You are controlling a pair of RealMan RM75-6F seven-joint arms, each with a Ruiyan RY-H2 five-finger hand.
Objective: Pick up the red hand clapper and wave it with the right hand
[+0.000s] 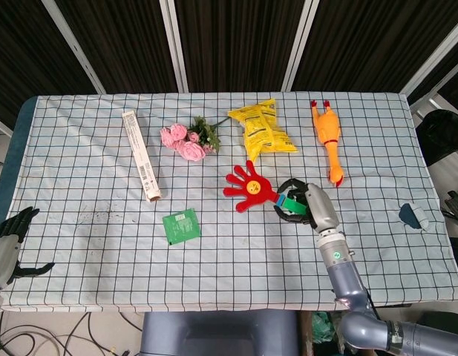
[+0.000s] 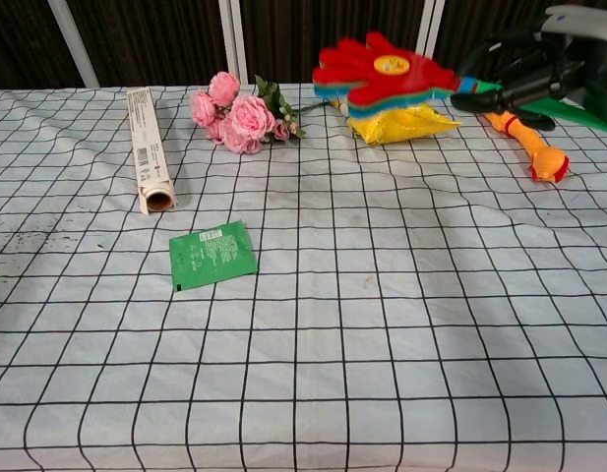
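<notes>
Waving step underway: right hand (image 1: 306,206) is gripping the red hand clapper (image 1: 249,188) by its handle, aloft, paddle pointing toward 9 o'clock. Next, I judge: swinging back, grip firm.

Left hand (image 1: 10,237) is idling, fingers apart, holding nothing.

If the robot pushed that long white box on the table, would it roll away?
Probably not. The box looks square-edged, with a round core inside, so a sideways push would likely slide it. It seems hollow, so probably light. The wrinkled cloth might slow it.

The tabletop (image 2: 382,324) is covered in matt, wrinkled checked cloth. The red hand clapper (image 1: 247,188) looks like smooth plastic, the yellow snack bag (image 1: 262,131) glossy foil. The green packet (image 2: 212,255) has a slight sheen.
</notes>
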